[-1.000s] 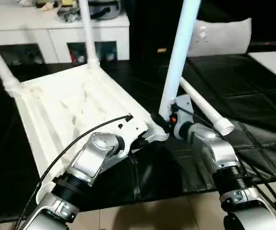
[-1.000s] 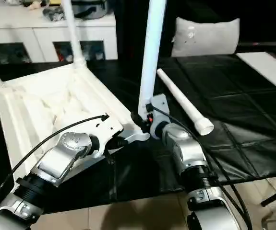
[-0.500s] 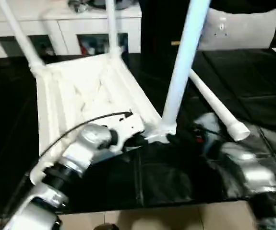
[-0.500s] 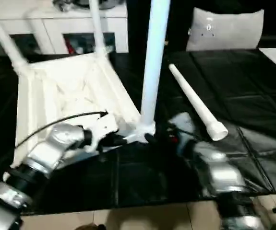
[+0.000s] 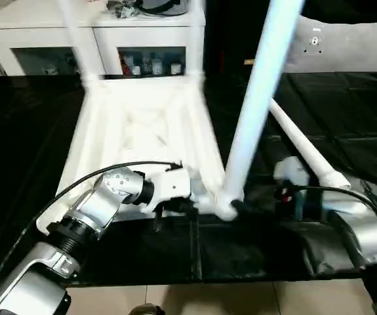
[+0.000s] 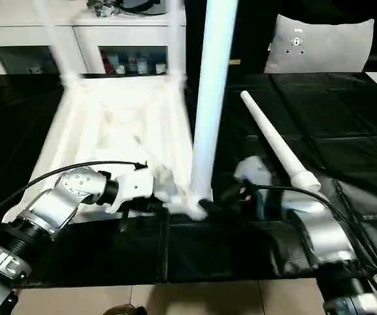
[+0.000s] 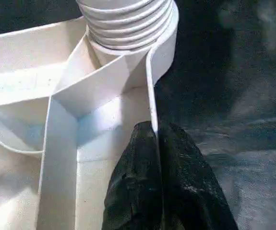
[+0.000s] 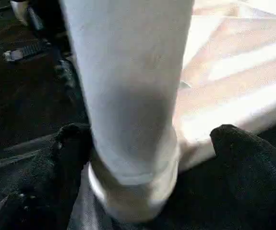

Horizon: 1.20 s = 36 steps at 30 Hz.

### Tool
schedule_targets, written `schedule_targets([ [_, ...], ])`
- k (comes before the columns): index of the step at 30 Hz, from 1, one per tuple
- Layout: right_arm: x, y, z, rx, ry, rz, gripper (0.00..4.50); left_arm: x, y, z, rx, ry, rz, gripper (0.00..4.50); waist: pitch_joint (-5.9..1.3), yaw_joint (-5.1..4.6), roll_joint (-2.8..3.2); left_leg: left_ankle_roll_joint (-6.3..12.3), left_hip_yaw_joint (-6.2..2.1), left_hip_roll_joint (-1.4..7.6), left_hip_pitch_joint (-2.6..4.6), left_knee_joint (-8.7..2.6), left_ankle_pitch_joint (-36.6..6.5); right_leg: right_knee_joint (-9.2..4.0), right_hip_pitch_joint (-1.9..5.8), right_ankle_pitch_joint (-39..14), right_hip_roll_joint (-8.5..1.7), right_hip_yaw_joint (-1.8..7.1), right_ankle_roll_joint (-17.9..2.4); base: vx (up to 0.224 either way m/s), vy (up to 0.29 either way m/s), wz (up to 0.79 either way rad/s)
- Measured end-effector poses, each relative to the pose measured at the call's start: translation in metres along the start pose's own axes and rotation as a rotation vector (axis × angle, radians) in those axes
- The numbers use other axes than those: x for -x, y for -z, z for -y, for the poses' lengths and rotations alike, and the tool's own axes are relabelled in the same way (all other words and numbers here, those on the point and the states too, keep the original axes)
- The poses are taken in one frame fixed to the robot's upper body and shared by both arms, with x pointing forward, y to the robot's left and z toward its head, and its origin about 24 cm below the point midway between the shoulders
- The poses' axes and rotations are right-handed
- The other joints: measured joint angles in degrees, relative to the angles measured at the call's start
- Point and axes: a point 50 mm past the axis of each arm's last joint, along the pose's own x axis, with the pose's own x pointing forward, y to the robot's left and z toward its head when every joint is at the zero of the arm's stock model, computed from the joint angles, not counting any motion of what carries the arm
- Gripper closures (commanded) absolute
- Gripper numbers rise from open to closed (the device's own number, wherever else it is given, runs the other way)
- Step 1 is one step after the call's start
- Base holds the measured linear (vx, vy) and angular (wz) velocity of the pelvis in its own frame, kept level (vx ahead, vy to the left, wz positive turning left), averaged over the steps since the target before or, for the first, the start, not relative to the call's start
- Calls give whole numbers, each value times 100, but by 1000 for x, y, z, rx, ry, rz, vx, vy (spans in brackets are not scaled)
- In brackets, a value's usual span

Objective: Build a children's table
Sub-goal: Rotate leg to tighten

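The white tabletop (image 5: pixel 142 131) lies upside down on the black mat (image 5: pixel 345 131), ribs up, with three legs standing in its corner sockets. The near-corner leg (image 5: pixel 260 98) rises tall between the two grippers. A fourth loose leg (image 5: pixel 306 147) lies on the mat just beyond the right gripper (image 5: pixel 244 207), slanting away from it. Behind the tabletop stands a white cabinet (image 5: pixel 109 39) with glass doors, and a grey cushion (image 5: pixel 345 46) sits at the far side, well apart from both arms.

The left gripper (image 7: pixel 157 182) has its fingers pressed together, pinching the thin edge wall of the tabletop just beside the corner socket. The left wrist view gives this plainly: the wall runs straight down between the two black pads, and the leg's ribbed end (image 7: pixel 128 21) sits in the socket ahead (in the head views the black fingers show at the tabletop's edge).

The right gripper stands spread wide; in its wrist view the black fingers (image 8: pixel 66 158) flank the leg's base (image 8: pixel 138 182) with a gap on one side, not clamping it.
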Motion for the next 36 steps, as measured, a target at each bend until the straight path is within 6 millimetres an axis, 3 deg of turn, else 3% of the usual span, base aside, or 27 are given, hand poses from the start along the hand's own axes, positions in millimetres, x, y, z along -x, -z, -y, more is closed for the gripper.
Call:
schedule_targets([
  [15, -3, 6, -3, -76, -111, -33, 160, -2, -1, -1, -45, 34, 2, 450, -1, 47, -2, 1, 1, 6, 0, 10, 0, 14, -2, 0, 0, -6, -1, 0, 0, 0],
  [23, -10, 7, -9, -150, -86, 3, 178, -1, 3, 3, 55, 14, 39, 450, -4, 29, -8, 0, 5, 15, 7, 18, 1, 34, -4, -1, 2, -9, -2, 0, 0, 0],
  [25, -16, 8, -9, -164, -42, 15, 178, 0, 5, 2, 111, -18, 39, 450, -7, -17, -5, -2, 7, 15, 20, 26, 2, 50, -3, 0, 2, -4, -4, 0, 0, 0],
  [28, -27, 9, -4, -211, 89, 46, 179, -2, 7, -1, 208, -115, 41, 450, -4, -161, -10, -4, 9, 14, 39, 54, 2, 86, -4, 4, 2, 12, -10, 0, 0, 0],
  [32, -48, 8, 15, -330, 377, 87, 180, -22, -2, -9, 380, -325, 62, 450, 6, -448, -24, -10, 4, 17, 45, 85, 6, 80, -20, -2, -12, -2, 0, -41, 11, -10],
  [35, -52, 7, 22, -346, 491, 82, 180, -39, -14, -9, 442, -400, 90, 450, 12, -526, -36, -9, -7, 21, 33, 93, 5, 57, -28, -2, -13, -17, 0, 0, 0, 0],
  [36, -52, 7, 23, -348, 506, 83, 145, -41, -15, -9, 448, -408, 94, 450, 12, -528, -35, -9, -7, 21, 31, 91, 5, 54, -28, 1, -12, -17, -2, 0, 0, 0],
])
